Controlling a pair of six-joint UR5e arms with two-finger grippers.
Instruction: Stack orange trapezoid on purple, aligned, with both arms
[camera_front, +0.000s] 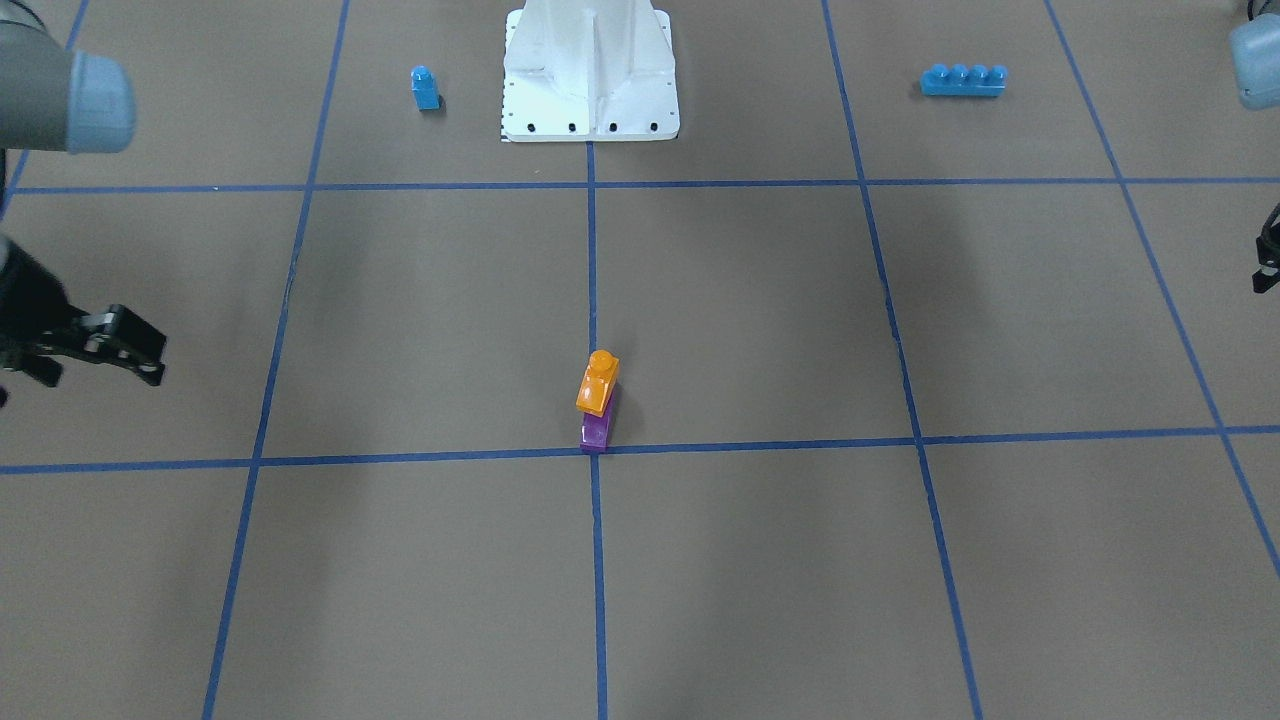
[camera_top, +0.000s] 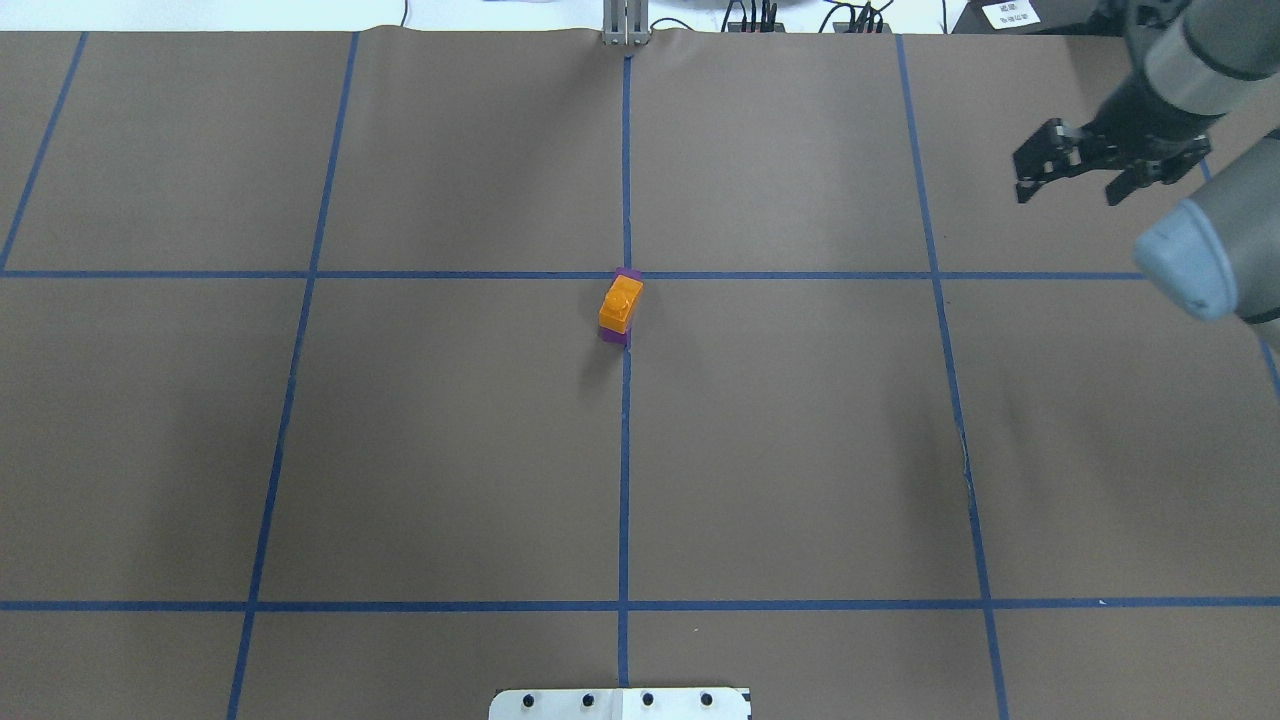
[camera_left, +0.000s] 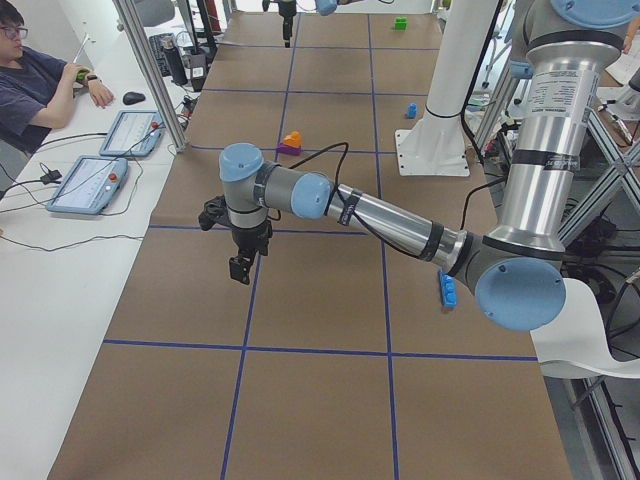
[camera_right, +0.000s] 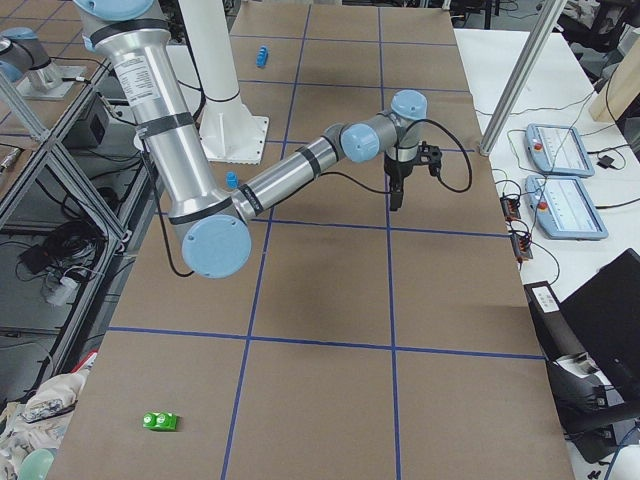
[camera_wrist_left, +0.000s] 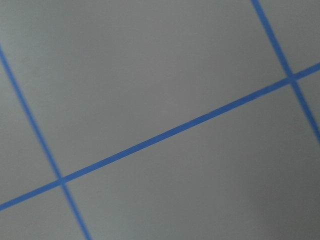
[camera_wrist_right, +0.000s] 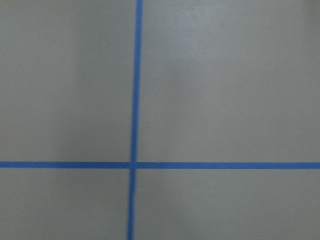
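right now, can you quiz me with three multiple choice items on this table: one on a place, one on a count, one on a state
1. Where is the small glossy orange plastic trapezoid brick?
A) on top of the small glossy purple plastic trapezoid brick
B) flat on the table beside the white base
C) held up in the air

2. How many blue plastic bricks lie on the brown table?
A) one
B) two
C) four

3. How do the right arm's fingers stand?
A) shut on the orange brick
B) spread open and empty
C) shut on a blue brick

Answers:
1 A: the orange brick rests on the purple one, with no arm near it.
2 B: there is a small one-stud blue brick and a long four-stud blue brick.
3 B: the overhead view shows the fingers apart with nothing between them, far from the stack.
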